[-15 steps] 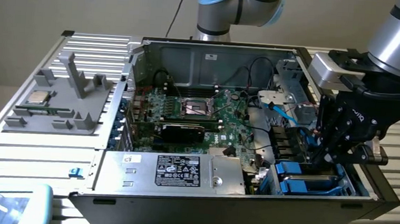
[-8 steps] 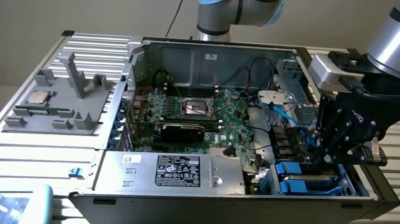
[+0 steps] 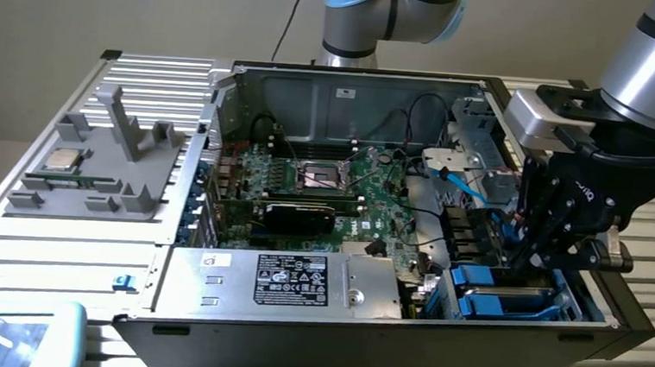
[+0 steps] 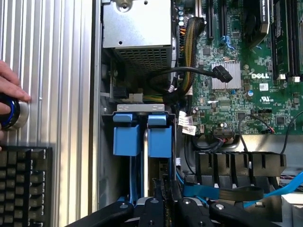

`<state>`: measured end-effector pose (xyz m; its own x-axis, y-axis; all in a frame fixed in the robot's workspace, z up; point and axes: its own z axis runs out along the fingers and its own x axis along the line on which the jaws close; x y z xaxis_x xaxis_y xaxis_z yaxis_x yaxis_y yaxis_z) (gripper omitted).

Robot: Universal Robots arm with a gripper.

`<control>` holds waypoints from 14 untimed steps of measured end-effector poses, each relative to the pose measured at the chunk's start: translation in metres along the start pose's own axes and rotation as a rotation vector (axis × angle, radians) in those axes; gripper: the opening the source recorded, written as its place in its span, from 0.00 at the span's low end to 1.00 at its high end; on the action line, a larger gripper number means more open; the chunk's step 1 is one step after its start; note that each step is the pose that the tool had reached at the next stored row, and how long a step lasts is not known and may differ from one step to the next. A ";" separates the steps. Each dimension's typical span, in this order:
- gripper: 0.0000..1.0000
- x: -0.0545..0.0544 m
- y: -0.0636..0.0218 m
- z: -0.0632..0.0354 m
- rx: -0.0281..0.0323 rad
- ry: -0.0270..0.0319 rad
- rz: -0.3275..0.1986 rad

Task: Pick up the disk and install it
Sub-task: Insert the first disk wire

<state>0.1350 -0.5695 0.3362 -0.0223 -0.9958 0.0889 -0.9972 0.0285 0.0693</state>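
The disk [image 4: 160, 142] stands on edge in the drive bay at the case's front corner, its blue carrier tab facing the wrist camera and its silver-grey side running toward the fingers. Another blue-framed drive unit [image 4: 127, 139] sits right beside it. My gripper [image 4: 164, 204] reaches down into this bay, with its dark fingers [image 4: 152, 210] drawn close together on the disk's near end. In the exterior view the gripper [image 3: 526, 265] is sunk into the bay at the exterior view's right, just above the blue carriers [image 3: 505, 298].
The open computer case holds a motherboard [image 3: 317, 178], a silver power supply [image 3: 286, 280] and loose black cables [image 4: 199, 74] near the bay. A grey fixture with a processor chip [image 3: 63, 161] lies outside the case. A person's hand [image 4: 10, 87] rests on a blue-ringed button beside a keyboard [image 4: 23, 184].
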 end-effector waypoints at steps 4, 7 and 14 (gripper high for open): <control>0.16 0.000 0.0000 0.0008 -0.0001 0.0014 0.001; 0.16 0.000 -0.0001 0.0010 -0.0001 0.0029 0.002; 0.24 0.000 0.0000 -0.0004 -0.0001 0.0051 0.002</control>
<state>0.1351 -0.5694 0.3366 -0.0241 -0.9953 0.0941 -0.9971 0.0307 0.0692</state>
